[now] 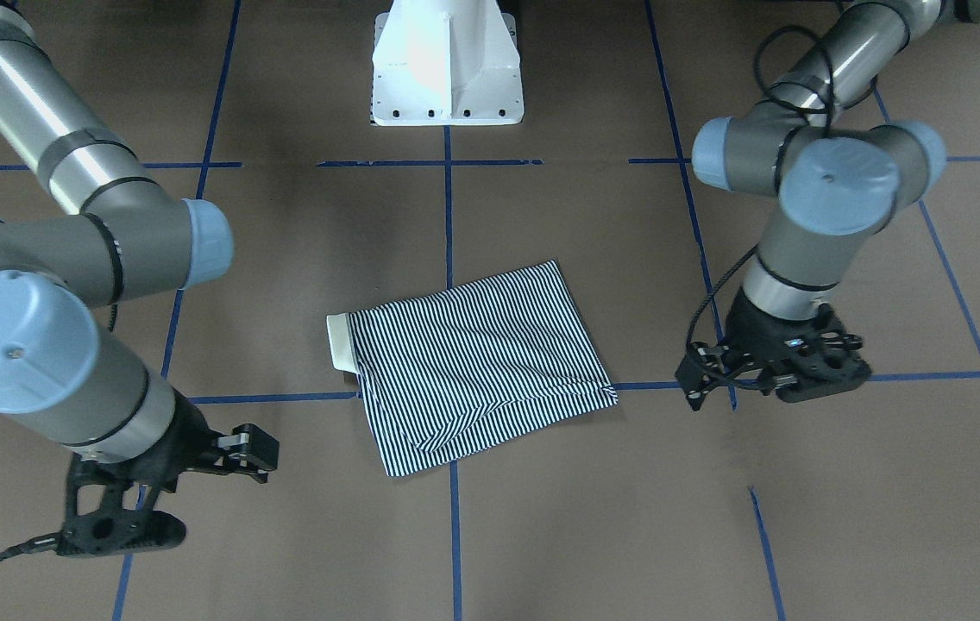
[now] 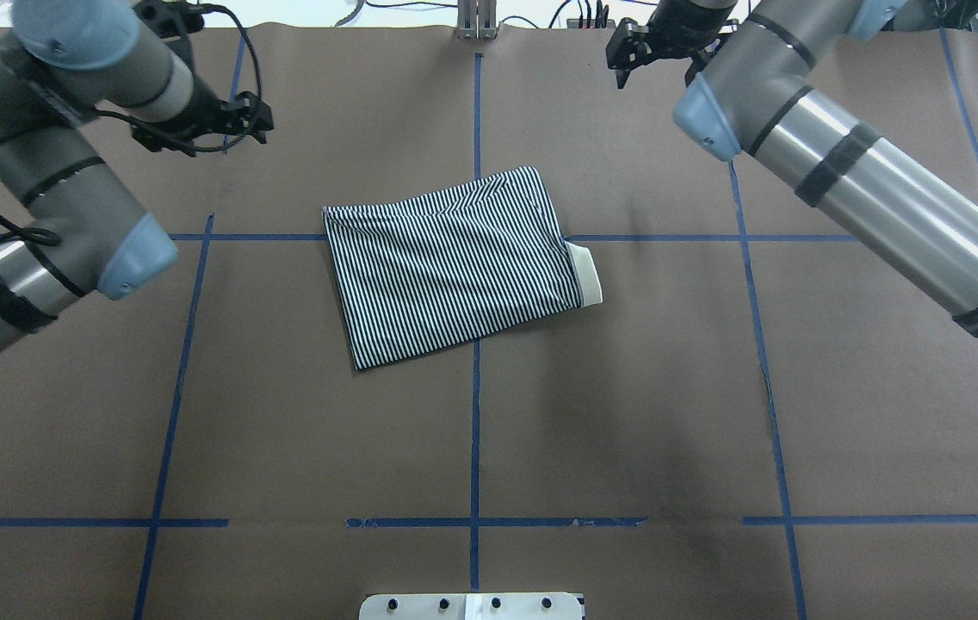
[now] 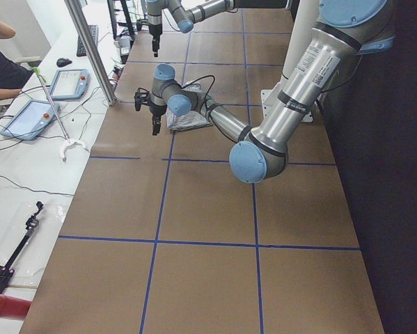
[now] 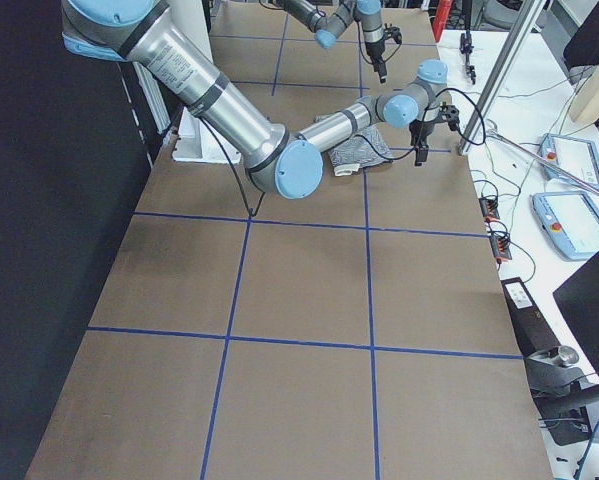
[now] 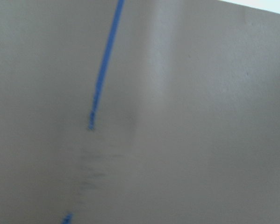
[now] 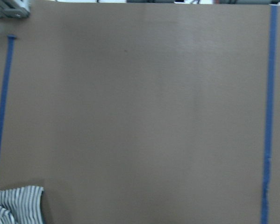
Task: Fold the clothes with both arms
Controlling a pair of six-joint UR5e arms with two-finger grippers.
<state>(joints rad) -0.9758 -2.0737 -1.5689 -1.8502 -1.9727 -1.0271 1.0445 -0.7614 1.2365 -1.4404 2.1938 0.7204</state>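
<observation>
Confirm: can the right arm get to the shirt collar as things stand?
Probably yes. The collar sticks out toward the right claw, only bare table lies between them, and the claw looks open.

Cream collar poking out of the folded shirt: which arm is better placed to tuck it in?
Probably right: the collar juts from the edge of the shirt facing the right gripper.

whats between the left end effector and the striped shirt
Nothing: between the black pronged left end effector and the navy-and-white striped polo shirt lies only brown table with blue tape, seen overhead.
</observation>
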